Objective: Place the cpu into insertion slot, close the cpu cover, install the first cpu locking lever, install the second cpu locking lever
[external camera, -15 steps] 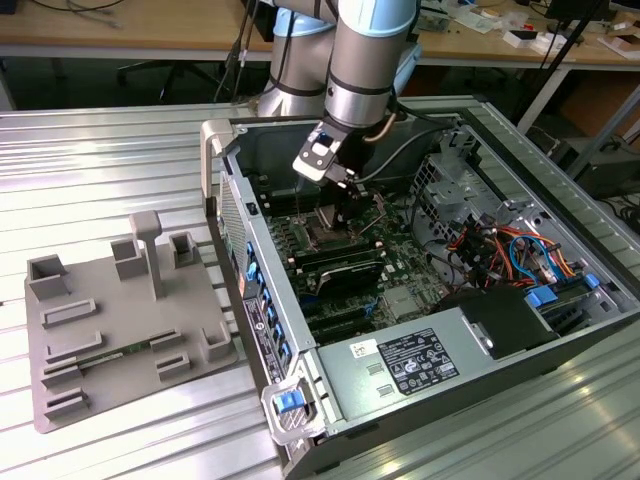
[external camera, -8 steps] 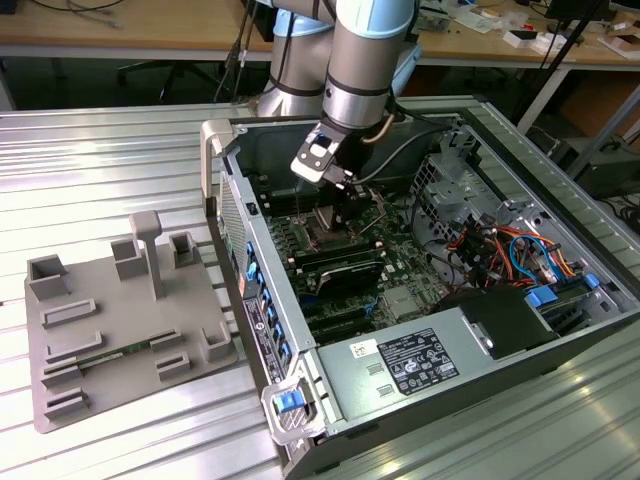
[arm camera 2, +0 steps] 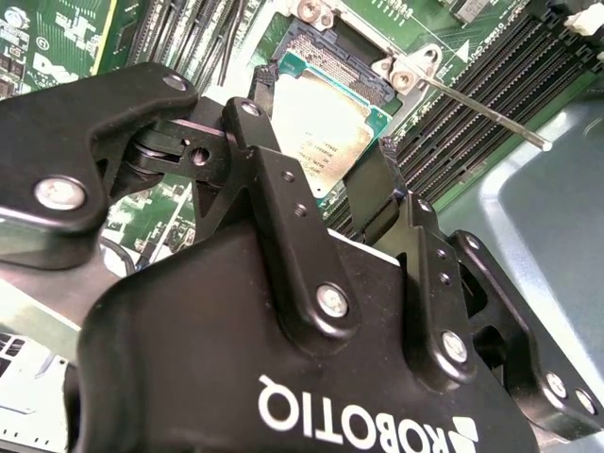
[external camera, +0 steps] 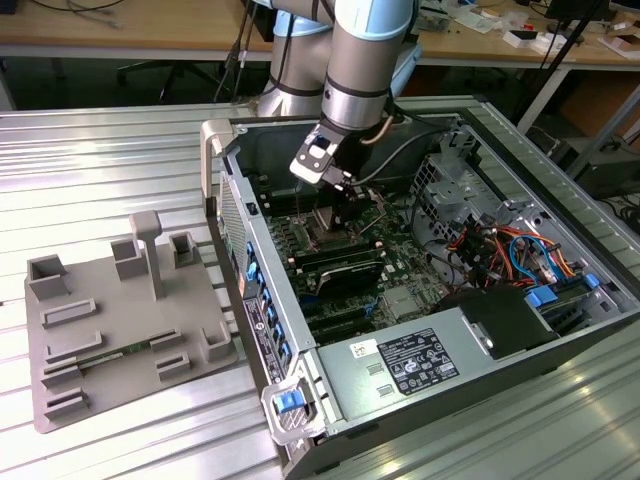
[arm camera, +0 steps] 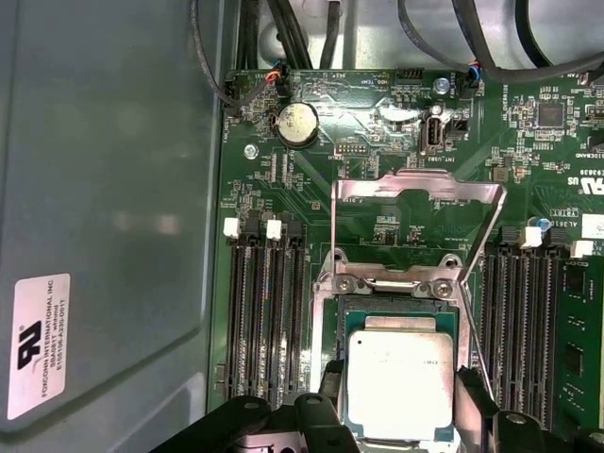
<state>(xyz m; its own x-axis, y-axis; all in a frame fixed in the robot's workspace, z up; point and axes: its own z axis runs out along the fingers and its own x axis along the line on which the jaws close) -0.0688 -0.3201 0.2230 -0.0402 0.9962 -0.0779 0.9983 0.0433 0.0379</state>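
Item: one arm point(external camera: 365, 45), silver-grey tube sections with pale blue joint caps. It enters from the far side of the scene; the last section stands near upright and points down.

The wrist point(external camera: 350, 112): dark banded ring at the arm's lower end, with a pale block point(external camera: 313, 160) fixed on the exterior view's left of it.

The gripper point(external camera: 338, 195): black, two-fingered, hung below the wrist, facing down.

Second wrist view: gripper point(arm camera 2: 316, 132), with fingers point(arm camera 2: 283, 203) of jointed black links and silver screws, partly open.

First wrist view: gripper point(arm camera: 399, 377), with fingertips point(arm camera: 332, 377) set well apart, jaws parted.
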